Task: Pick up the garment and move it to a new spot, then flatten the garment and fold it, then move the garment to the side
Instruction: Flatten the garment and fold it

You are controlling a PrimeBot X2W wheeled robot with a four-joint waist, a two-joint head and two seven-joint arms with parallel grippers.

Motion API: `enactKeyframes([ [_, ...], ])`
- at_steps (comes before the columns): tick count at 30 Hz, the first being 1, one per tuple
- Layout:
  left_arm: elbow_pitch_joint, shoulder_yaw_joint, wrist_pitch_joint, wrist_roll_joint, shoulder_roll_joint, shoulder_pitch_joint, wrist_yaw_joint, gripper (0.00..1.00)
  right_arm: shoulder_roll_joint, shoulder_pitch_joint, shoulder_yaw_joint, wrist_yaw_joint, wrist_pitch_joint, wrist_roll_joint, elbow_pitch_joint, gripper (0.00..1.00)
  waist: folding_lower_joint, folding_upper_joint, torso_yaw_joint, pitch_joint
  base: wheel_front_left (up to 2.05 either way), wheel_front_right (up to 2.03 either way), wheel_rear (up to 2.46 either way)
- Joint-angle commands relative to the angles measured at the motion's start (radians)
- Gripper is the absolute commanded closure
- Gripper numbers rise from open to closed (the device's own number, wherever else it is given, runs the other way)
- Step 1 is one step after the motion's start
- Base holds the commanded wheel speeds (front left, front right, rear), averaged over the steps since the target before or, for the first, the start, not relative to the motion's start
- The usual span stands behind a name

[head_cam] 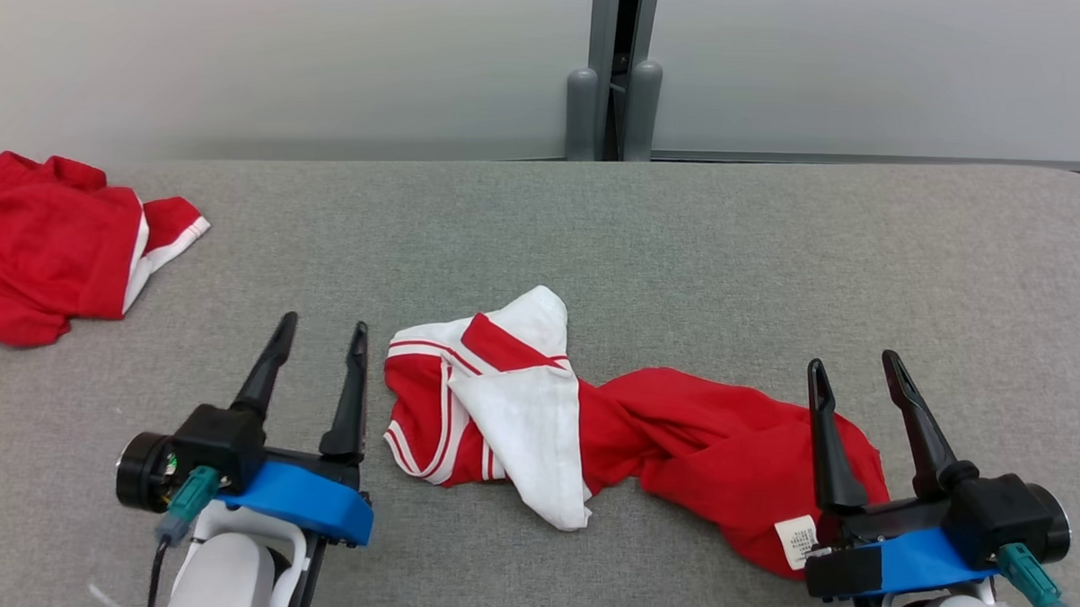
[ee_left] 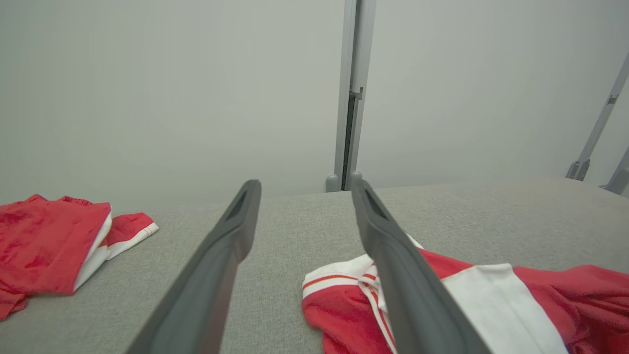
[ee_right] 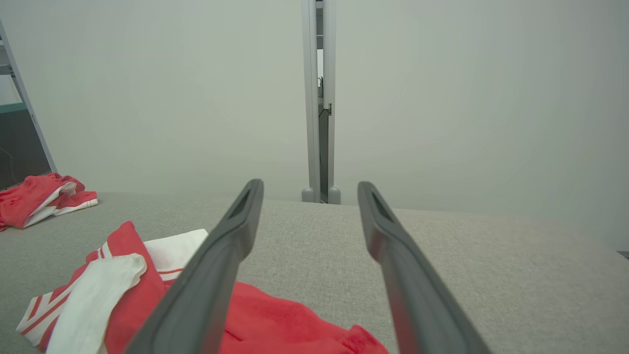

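Note:
A crumpled, twisted red and white garment point(head_cam: 590, 422) lies near the front middle of the grey table point(head_cam: 685, 255), with a white care label at its right end. My left gripper point(head_cam: 322, 332) stands open just left of the garment, nothing between its fingers. My right gripper point(head_cam: 854, 364) is open over the garment's right end, also empty. In the left wrist view the garment point(ee_left: 467, 300) lies at lower right, partly behind the right finger point(ee_left: 408, 275). The right wrist view has the garment point(ee_right: 137, 290) at lower left, under the left finger point(ee_right: 216, 265).
Another red and white garment point(head_cam: 48, 246) lies bunched at the table's far left edge. A grey wall with a vertical post point(head_cam: 615, 72) stands behind the table. Bare grey cloth surface stretches across the back and right of the table.

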Motion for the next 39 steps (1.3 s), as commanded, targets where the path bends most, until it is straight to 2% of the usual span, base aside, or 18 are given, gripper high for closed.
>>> enactKeyframes([
  [1, 0.033, -0.011, -0.003, 0.014, 0.006, -0.024, -0.011, 0.0, 0.003, -0.017, 0.004, 0.0, 0.0, 0.006, 0.004, 0.0, 0.0, -0.0001, -0.009, 0.007, 0.0, 0.0, 0.0],
  [9, 0.244, -0.062, -0.003, 0.044, 0.032, -0.109, -0.04, 0.0, 0.003, -0.033, 0.004, 0.0, 0.0, 0.013, 0.005, 0.0, 0.0, -0.0001, -0.039, 0.039, 0.0, 0.0, 0.0],
  [20, 0.535, -0.127, -0.003, 0.03, 0.052, -0.174, -0.053, 0.0, 0.003, -0.047, 0.001, 0.0, -0.001, 0.015, 0.006, 0.0, 0.0, -0.0001, -0.054, 0.065, 0.0, 0.0, 0.0],
  [27, 0.65, -0.165, -0.001, 0.006, 0.047, -0.203, -0.056, 0.0, 0.003, -0.051, 0.008, 0.0, 0.0, 0.015, 0.011, 0.0, 0.0, -0.0001, -0.06, 0.069, 0.0, 0.0, 0.0],
  [33, 0.696, -0.246, 0.002, -0.045, 0.023, -0.214, -0.057, 0.0, 0.003, -0.051, 0.012, 0.0, 0.0, 0.013, 0.012, 0.0, 0.0, -0.0001, -0.063, 0.068, 0.0, 0.0, 0.0],
  [34, 0.704, -0.263, 0.002, -0.057, 0.02, -0.215, -0.057, 0.31, 0.003, -0.05, 0.012, 0.0, 0.0, 0.013, 0.012, 0.0, 0.0, -0.0001, -0.063, 0.067, 0.0, 0.0, 0.0],
  [36, 0.713, -0.293, 0.003, -0.079, 0.018, -0.218, -0.057, 1.0, 0.003, -0.049, 0.013, 0.0, 0.0, 0.013, 0.012, 0.0, 0.0, -0.0001, -0.064, 0.066, 0.0, 0.0, 0.0],
  [39, 0.706, -0.319, 0.003, -0.104, 0.026, -0.228, -0.057, 1.0, 0.003, -0.045, 0.015, 0.0, 0.0, 0.015, 0.014, 0.0, 0.0, -0.0001, -0.062, 0.061, 0.0, 0.0, 0.0],
])
